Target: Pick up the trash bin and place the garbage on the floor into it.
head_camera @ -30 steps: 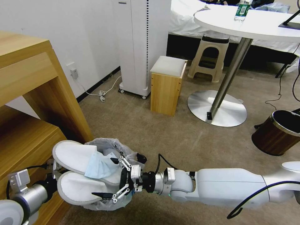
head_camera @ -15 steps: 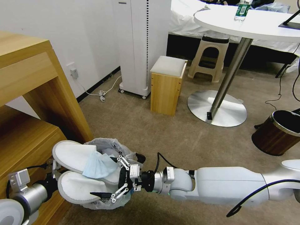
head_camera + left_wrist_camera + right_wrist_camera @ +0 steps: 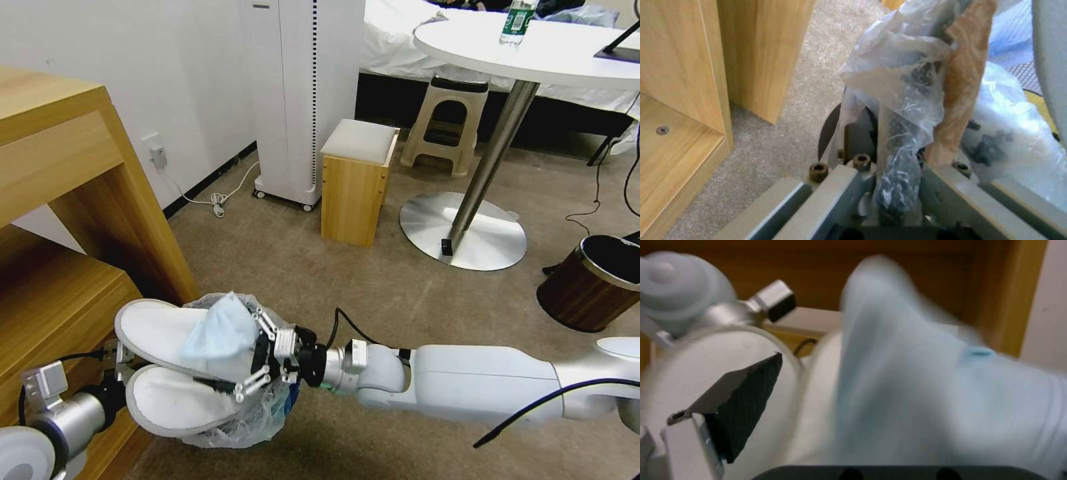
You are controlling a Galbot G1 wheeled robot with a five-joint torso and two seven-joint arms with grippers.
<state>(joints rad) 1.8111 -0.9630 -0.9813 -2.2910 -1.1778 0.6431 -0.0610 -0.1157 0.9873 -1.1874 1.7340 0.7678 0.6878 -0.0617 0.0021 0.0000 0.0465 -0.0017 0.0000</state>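
**Bin Buried, Mask Smeared**

The trash bin (image 3: 257,420) is almost wholly covered: 2 white slippers (image 3: 167,333) and the light-blue mask (image 3: 223,330) hide its mouth, and only crinkly bag shows below them. The left gripper (image 3: 117,360) sits behind the slippers; its jaws cannot be made out there. In the right wrist view the mask (image 3: 916,380) is a blur. The brown bin (image 3: 590,280) is cut by the right edge.
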